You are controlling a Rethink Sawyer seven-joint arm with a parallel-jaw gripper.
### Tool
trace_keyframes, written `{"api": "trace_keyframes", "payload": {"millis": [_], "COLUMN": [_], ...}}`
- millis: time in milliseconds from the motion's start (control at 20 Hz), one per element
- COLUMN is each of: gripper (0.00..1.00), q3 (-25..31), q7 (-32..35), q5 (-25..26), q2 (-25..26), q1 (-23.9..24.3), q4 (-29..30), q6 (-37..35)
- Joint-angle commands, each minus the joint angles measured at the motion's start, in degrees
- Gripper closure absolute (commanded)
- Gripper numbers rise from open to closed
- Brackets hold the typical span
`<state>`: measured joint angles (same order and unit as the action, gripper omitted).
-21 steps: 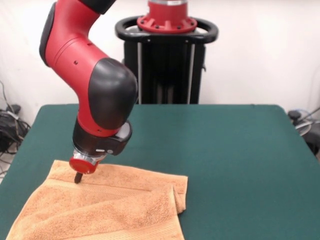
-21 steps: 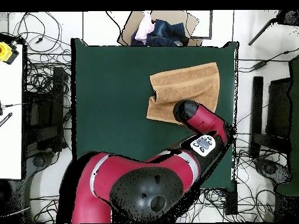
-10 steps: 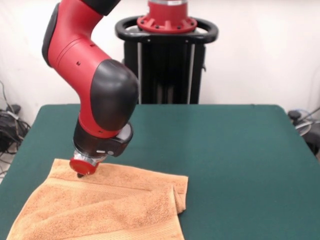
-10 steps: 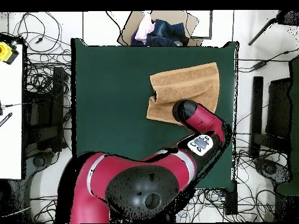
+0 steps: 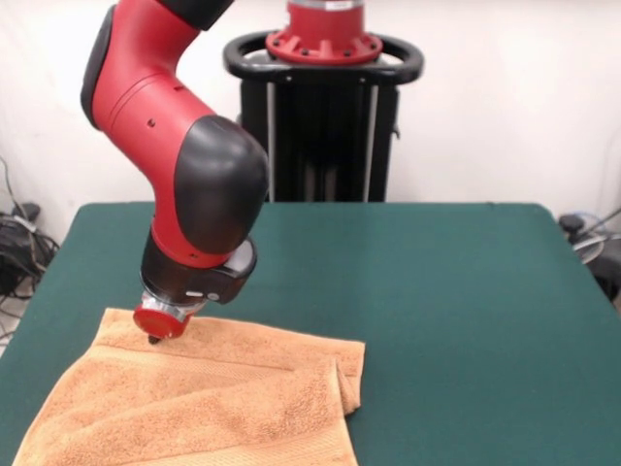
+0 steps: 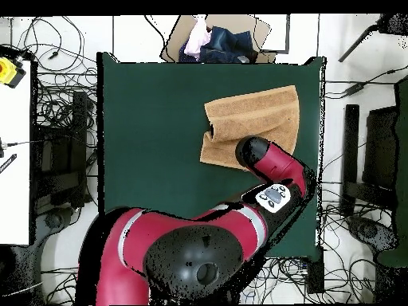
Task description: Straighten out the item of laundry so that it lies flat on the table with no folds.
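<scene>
- Starting with the front view: the towel (image 5: 199,398) lies on the green worktop (image 5: 456,320) at the lower left, its near edge running out of the picture at the bottom.
- It is not flat: its right end is doubled over in a fold with a rounded hanging corner, and a long ridge runs across it from left to right.
- A woven band shows along the far part of the towel, just below its far edge.
- The arm (image 5: 184,165) comes down from the upper left, and the fingers (image 5: 153,340) show only as a small dark tip under the red wrist ring, touching the towel near its far left corner.
- Whether the fingers are spread or pressed together I cannot tell; the tip is too small and partly hidden by the wrist.
- Overhead view: the towel (image 6: 255,119) lies in the upper right part of the worktop (image 6: 151,135), close to the right edge.
- Its left side is bunched into a fold, and its top edge slants upward to the right.
- The arm (image 6: 271,171) covers the towel's lower right part, and the fingers are hidden beneath it.
- A heap of cloth (image 6: 211,44) lies beyond the worktop's top edge.
</scene>
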<state>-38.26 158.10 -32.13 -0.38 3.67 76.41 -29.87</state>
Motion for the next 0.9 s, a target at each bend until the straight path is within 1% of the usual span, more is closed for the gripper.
{"api": "trace_keyframes", "payload": {"millis": [50,250,400,700,900], "gripper": [1.00,1.00,1.00,1.00,1.00], "q3": [5.2,5.6,5.7,7.3,9.0], "q7": [12.0,11.5,11.1,8.9,8.0], "q5": [-2.1,-1.8,-1.6,-0.6,-0.2], "q2": [1.9,0.8,-0.1,-3.1,-4.7], "q1": [-0.6,-0.7,-0.9,-1.2,-1.3], "q4": [1.3,2.7,4.2,10.1,14.5], "q6": [-0.3,-0.8,0.1,2.9,6.1]}}
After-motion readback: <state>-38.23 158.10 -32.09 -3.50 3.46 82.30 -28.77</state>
